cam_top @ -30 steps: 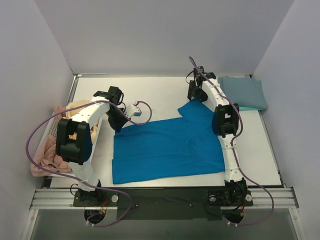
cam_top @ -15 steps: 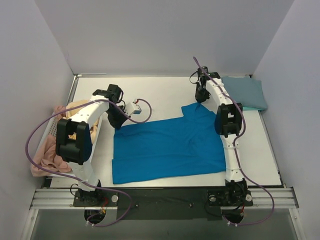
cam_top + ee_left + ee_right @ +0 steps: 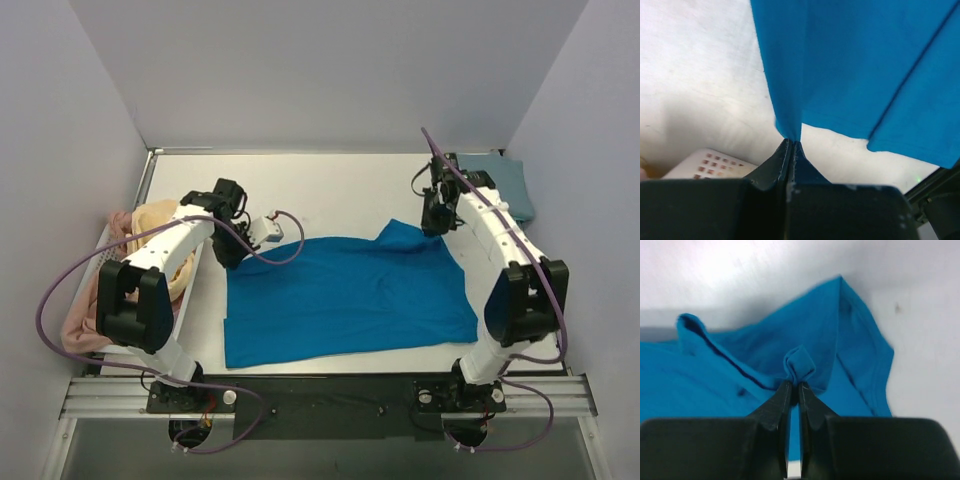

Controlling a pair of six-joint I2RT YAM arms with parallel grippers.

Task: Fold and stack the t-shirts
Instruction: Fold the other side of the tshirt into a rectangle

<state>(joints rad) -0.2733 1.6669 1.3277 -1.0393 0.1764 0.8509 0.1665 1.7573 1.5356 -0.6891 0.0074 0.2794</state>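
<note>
left gripper clamped on a pinch of the blue t-shirt at its far-left edge. right gripper closed on a small bunch of the same shirt near its far-right corner. Shirt lies spread mid-counter, not squared up yet. teal t-shirt sits folded in the far-right corner, looks done. yellow-orange t-shirt and pink t-shirt are heaped at the left edge, unfolded. Roughly one of four done, blue in progress.
</note>
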